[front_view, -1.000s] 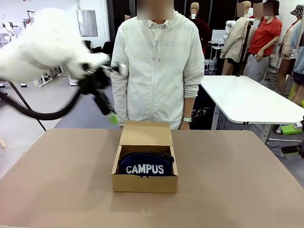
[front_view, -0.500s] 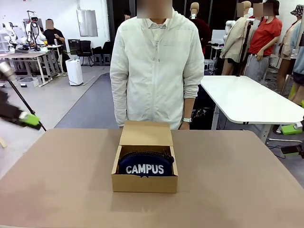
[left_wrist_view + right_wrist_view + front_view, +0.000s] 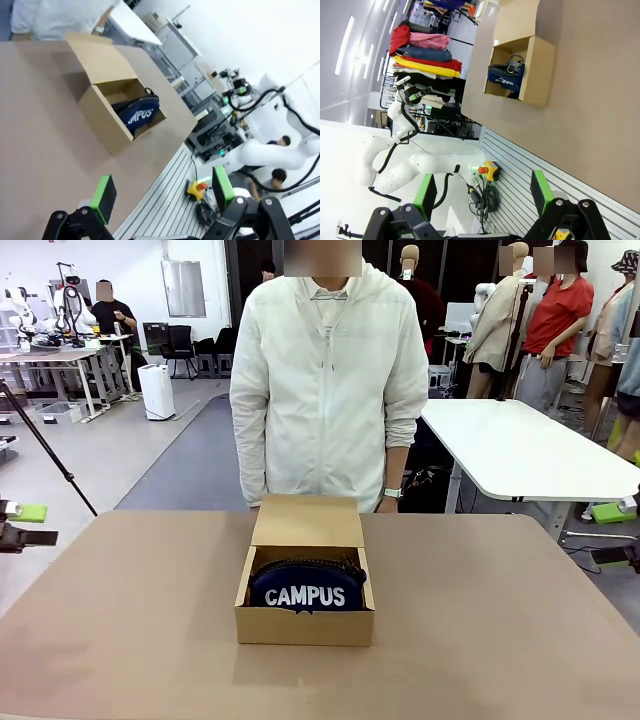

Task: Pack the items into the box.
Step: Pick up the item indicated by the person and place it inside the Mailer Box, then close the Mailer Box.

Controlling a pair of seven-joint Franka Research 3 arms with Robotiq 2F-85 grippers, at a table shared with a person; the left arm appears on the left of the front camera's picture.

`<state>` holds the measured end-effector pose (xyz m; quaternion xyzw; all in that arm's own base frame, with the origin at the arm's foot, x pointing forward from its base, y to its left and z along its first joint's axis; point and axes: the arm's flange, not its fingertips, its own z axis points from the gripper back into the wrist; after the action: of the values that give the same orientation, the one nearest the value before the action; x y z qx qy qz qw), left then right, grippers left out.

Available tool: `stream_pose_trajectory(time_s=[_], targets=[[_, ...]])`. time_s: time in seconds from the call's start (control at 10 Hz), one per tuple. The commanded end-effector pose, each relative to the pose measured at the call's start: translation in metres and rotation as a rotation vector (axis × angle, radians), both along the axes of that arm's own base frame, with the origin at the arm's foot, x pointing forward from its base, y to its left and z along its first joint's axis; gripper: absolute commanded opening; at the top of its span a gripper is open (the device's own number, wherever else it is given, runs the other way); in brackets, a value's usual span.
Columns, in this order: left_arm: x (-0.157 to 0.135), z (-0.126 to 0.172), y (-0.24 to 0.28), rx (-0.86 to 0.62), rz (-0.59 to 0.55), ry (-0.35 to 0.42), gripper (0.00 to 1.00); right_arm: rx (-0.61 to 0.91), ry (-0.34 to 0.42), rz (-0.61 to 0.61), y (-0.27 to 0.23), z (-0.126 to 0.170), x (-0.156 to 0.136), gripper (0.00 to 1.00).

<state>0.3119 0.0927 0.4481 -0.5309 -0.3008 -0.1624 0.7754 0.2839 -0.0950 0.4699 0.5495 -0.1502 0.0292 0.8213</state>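
Note:
The brown cardboard box stands in the middle of the table with its lid flap open toward the person. The navy "CAMPUS" pencil case lies inside it. From the right wrist, a small black thing shows on the case inside the box; I cannot tell what it is. The knife is hidden. My left gripper is open at the table's far left edge, well away from the box and case. My right gripper is open at the far right edge. Both hold nothing.
A person in a white jacket stands right behind the box at the far side, hands at his sides. Bare tan tabletop spreads on both sides of the box. A white table stands beyond on the right.
My left arm has swung from above and left of the box out to the table's far left edge. The box, the case and the right gripper have stayed still.

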Motion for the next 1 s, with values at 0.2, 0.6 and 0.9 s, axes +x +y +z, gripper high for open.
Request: stream_pose_trajectory(time_s=[0.2, 0.6, 0.9], targets=[[-0.0072, 0.0128, -0.0045, 0.033, -0.029, -0.01, 1.0, -0.001, -0.013, 0.013, -0.0013, 0.0006, -0.0016, 1.0], [-0.0072, 0.0128, -0.0045, 0.033, -0.029, -0.01, 1.0, -0.001, -0.013, 0.013, -0.0013, 0.0006, -0.0016, 1.0], [-0.0072, 0.0128, -0.0045, 0.033, -0.029, -0.01, 1.0, -0.001, -0.013, 0.013, -0.0013, 0.0006, -0.0016, 1.0]])
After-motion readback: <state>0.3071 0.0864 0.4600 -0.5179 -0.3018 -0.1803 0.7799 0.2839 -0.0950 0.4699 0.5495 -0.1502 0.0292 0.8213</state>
